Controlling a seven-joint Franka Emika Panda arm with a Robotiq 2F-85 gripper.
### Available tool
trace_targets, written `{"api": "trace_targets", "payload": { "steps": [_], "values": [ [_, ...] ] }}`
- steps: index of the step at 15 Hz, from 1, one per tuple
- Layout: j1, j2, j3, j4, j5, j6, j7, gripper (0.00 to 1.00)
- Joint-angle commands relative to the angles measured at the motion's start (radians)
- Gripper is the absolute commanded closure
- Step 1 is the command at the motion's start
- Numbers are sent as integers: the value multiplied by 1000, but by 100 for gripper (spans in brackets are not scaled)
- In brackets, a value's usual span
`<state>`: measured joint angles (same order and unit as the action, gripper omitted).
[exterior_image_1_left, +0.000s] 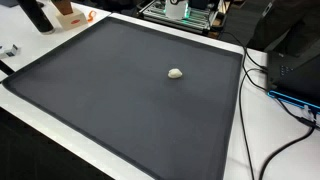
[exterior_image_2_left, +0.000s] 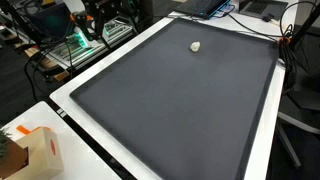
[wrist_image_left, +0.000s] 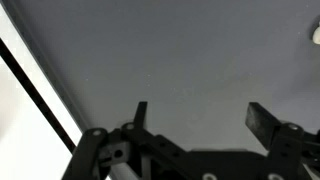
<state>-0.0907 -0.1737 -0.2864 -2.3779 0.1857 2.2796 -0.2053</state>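
Note:
A small pale, rounded object (exterior_image_1_left: 176, 73) lies alone on the dark grey mat (exterior_image_1_left: 110, 100); it also shows in an exterior view as a white lump (exterior_image_2_left: 195, 46) near the mat's far end. In the wrist view my gripper (wrist_image_left: 199, 115) stands open above the bare mat (wrist_image_left: 180, 50), nothing between its fingers (wrist_image_left: 266, 119). A pale speck at the right edge of the wrist view (wrist_image_left: 316, 35) may be that object. The arm shows in only one exterior view.
The mat lies on a white table (exterior_image_1_left: 250, 130) with a white border strip (wrist_image_left: 30, 95). Black cables (exterior_image_1_left: 262, 75) run along one side by dark equipment (exterior_image_1_left: 295, 65). A cardboard box (exterior_image_2_left: 38, 155) and an electronics rack (exterior_image_2_left: 80, 45) stand beside the table.

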Motion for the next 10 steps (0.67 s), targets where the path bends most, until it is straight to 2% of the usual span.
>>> {"api": "trace_targets", "payload": {
  "steps": [1, 7, 10],
  "values": [
    [-26, 1, 25, 2, 5, -3, -3, 0],
    [-26, 1, 25, 2, 5, -3, -3, 0],
    [11, 43, 51, 41, 68, -15, -53, 0]
  ]
}}
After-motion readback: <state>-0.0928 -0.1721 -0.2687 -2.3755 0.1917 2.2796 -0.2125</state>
